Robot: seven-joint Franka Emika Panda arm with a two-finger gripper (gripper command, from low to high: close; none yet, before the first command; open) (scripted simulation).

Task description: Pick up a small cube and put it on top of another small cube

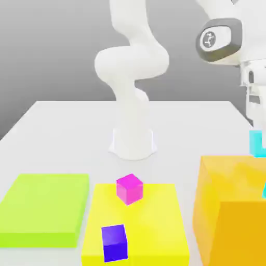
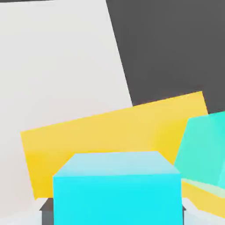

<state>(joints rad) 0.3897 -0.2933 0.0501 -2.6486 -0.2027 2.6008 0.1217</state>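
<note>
1. The gripper (image 1: 256,136) is pinched on the cyan cube (image 1: 256,143), which hangs in the air at the exterior view's right edge, just above the back of the orange block (image 1: 228,208). In the hand view the cube (image 2: 117,188) sits squarely between the fingers, with the orange block's top (image 2: 110,132) below it. Risk: though the fingers reach down past the cube's middle, a sharp swing could twist or drop it onto the orange block.

2. A teal block (image 2: 204,149) stands tilted on the orange block close to the held cube. Risk: a low sideways move could clip it.

3. Nearest the exterior camera, the violet-blue cube (image 1: 114,242) rests on the yellow slab (image 1: 156,228); the magenta cube (image 1: 129,188) sits at the slab's far edge. Either is a likely stacking base. Risk: both are small, so an off-centre release would tip the cyan cube off; the magenta one, near the edge, could be nudged off the slab.

4. The green slab (image 1: 44,208) and white table (image 1: 67,119) lie well clear of the likely path.
</note>
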